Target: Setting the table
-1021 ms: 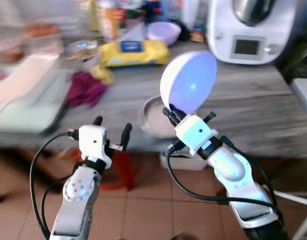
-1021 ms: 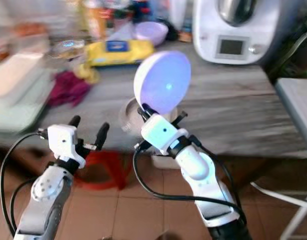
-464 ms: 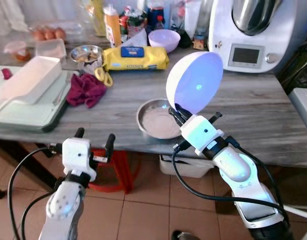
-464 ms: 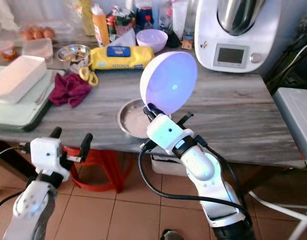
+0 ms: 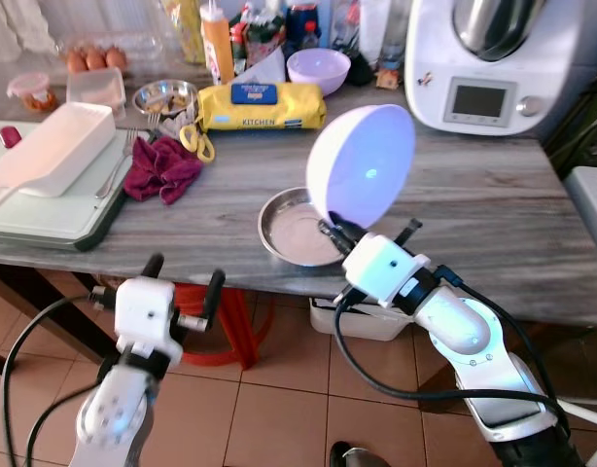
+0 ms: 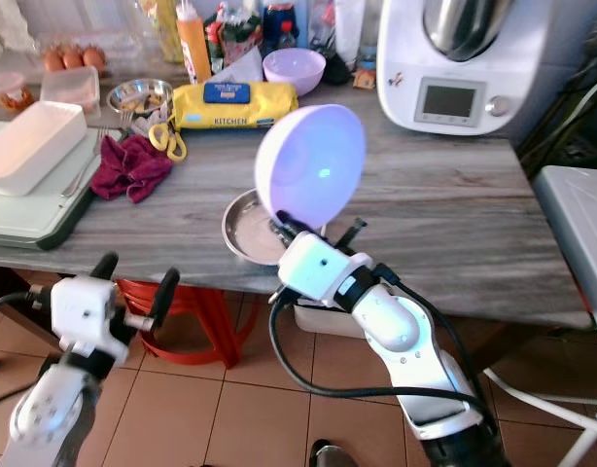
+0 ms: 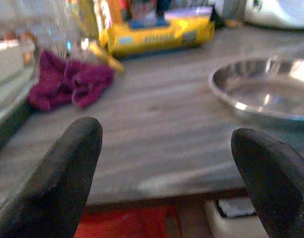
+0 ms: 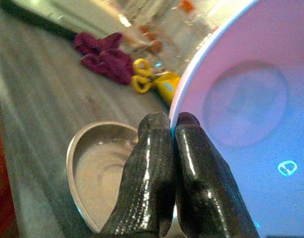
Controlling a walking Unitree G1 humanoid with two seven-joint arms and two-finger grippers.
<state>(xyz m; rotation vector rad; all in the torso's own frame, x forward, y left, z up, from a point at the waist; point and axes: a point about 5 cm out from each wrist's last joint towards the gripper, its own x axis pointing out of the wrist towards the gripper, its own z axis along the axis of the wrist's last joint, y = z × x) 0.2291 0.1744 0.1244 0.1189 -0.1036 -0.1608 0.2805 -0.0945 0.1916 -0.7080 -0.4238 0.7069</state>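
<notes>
My right gripper (image 5: 331, 230) is shut on the rim of a lilac bowl (image 5: 362, 165), which stands nearly on edge in the air above the table's front. In the right wrist view the two fingers (image 8: 162, 183) pinch the bowl's rim (image 8: 231, 94). Just below and behind it a round steel plate (image 5: 297, 232) lies on the grey wooden table (image 5: 493, 204). My left gripper (image 5: 182, 279) is open and empty, held low in front of the table edge, left of the plate. A second lilac bowl (image 5: 318, 68) sits at the back.
A yellow wipes pack (image 5: 262, 105), yellow scissors (image 5: 194, 142), a crumpled maroon cloth (image 5: 162, 165), a white tray on a green board (image 5: 46, 161) and a small steel bowl (image 5: 164, 97) fill the left. A white kitchen machine (image 5: 493, 58) stands back right. A red stool (image 5: 230, 331) is under the table.
The camera has steadied and shifted. My right gripper with the bowl has dropped slightly, closer over the steel plate. The left gripper stays open in front of the table edge.
</notes>
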